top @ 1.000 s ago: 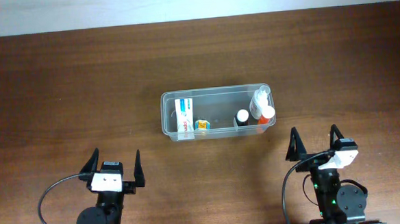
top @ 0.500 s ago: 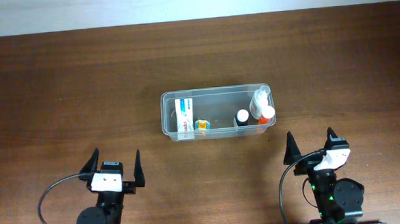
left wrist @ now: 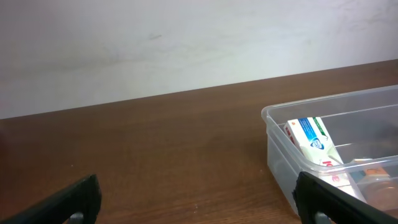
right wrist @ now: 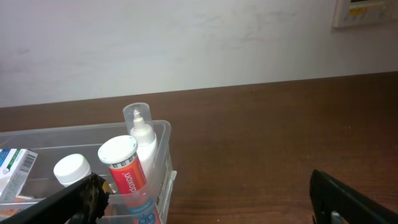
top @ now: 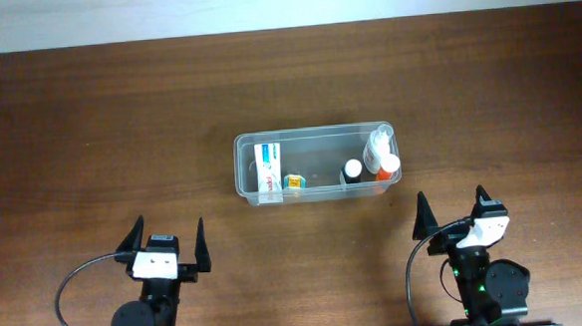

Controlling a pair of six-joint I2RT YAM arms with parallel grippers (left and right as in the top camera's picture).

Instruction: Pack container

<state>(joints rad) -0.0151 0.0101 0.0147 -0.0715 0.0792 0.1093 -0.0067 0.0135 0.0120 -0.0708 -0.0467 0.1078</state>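
The clear plastic container [top: 241, 166] sits mid-table. Inside it are a white medicine box [top: 267, 169], a small orange item [top: 294, 184], a dark bottle with a white cap [top: 352, 170], an orange tube with a white cap [top: 387, 168] and a clear-capped white bottle [top: 379, 144]. My left gripper [top: 165, 237] is open and empty, near the front edge, left of the container. My right gripper [top: 451, 206] is open and empty, just front-right of it. The container's left end [left wrist: 280, 155] shows in the left wrist view, its right end [right wrist: 163, 155] with the orange tube [right wrist: 124, 168] in the right wrist view.
Bare brown wooden table [top: 90, 134] surrounds the container on all sides. A white wall [left wrist: 186, 43] runs behind the table's far edge. A white fixture [right wrist: 367, 12] hangs on the wall at the upper right of the right wrist view.
My right gripper has drawn back slightly toward the front and shifted a little left, staying open. The left arm and the container's contents have not moved.
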